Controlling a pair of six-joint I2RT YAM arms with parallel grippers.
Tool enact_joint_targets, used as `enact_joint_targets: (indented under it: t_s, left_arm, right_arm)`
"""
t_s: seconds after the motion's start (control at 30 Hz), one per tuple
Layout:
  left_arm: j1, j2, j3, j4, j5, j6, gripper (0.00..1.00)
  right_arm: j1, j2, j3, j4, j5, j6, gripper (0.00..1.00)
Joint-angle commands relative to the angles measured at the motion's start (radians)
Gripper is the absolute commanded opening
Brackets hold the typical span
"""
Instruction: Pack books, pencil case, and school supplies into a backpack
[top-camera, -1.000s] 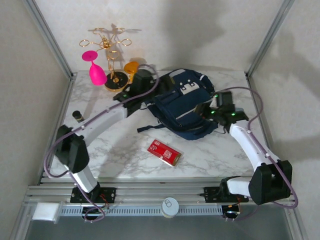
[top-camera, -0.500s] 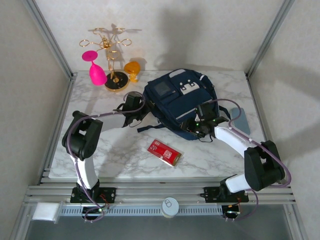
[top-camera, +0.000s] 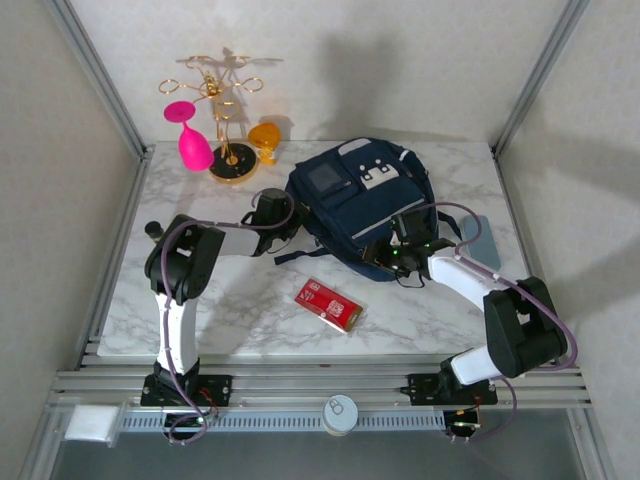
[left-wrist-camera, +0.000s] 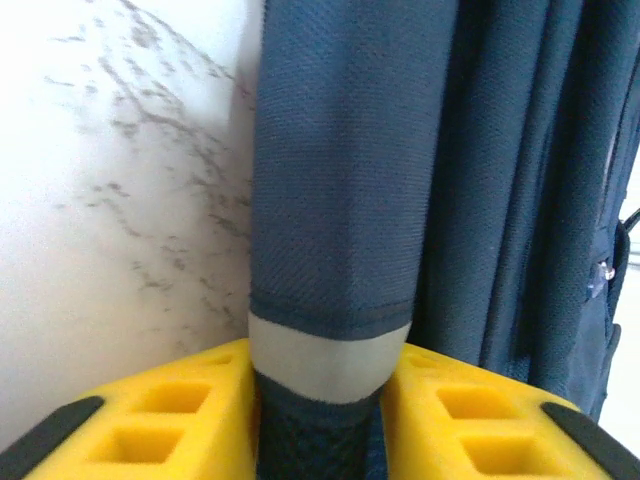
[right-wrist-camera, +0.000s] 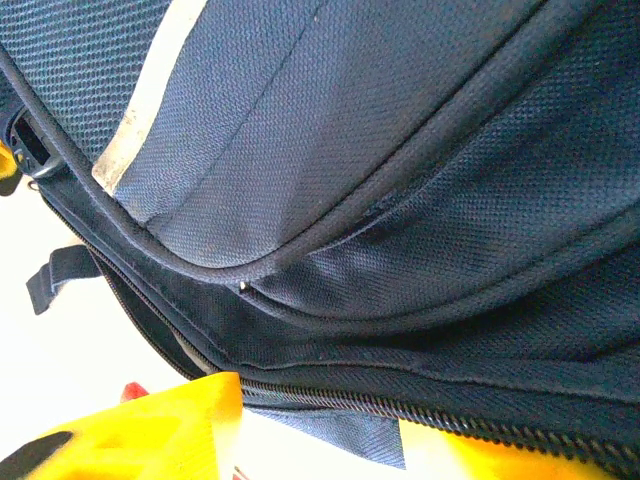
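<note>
The navy backpack (top-camera: 360, 200) lies flat in the middle of the table, front pockets up. My left gripper (top-camera: 277, 218) is at its left edge. In the left wrist view the yellow pads (left-wrist-camera: 200, 410) press both sides of a navy strap (left-wrist-camera: 335, 200) with a pale band, so the left gripper (left-wrist-camera: 322, 400) is shut on it. My right gripper (top-camera: 393, 252) is at the bag's near right edge. There the right gripper (right-wrist-camera: 330, 440) stands open, with the zipper seam (right-wrist-camera: 400, 405) across its fingers. The red box (top-camera: 328, 305) lies in front of the bag. The grey-blue pencil case (top-camera: 481, 241) lies to its right.
A gold glass rack (top-camera: 222, 120) with a pink glass (top-camera: 190, 140) and an orange glass (top-camera: 264, 138) stands at the back left. A short black cylinder (top-camera: 153, 230) sits near the left edge. Bare marble (top-camera: 230, 300) lies in front of the bag.
The left arm dropped from over the bag to its left edge and its jaws closed on the strap. The right arm moved in to the bag's near edge, uncovering the pencil case.
</note>
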Motion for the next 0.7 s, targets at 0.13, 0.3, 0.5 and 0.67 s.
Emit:
enact_joint_targets:
  t_s: [0.13,0.3,0.5,0.67]
  left_arm:
    - [-0.019,0.055,0.058,0.089,0.026,-0.031,0.20]
    - [-0.025,0.037,0.051,0.106,0.023,-0.050,0.03]
    - [-0.054,-0.102,-0.067,0.124,-0.013,-0.087,0.00]
    - [-0.137,-0.222,-0.210,0.165,-0.070,-0.190,0.00]
  right_arm:
    - [-0.023,0.042,-0.002,0.009,0.051,-0.040,0.47]
    - [-0.053,0.051,0.004,0.036,0.073,-0.057,0.47]
    - [-0.116,0.126,0.075,0.101,0.116,-0.129,0.47]
    - [-0.203,0.216,0.231,0.085,0.083,-0.185,0.51]
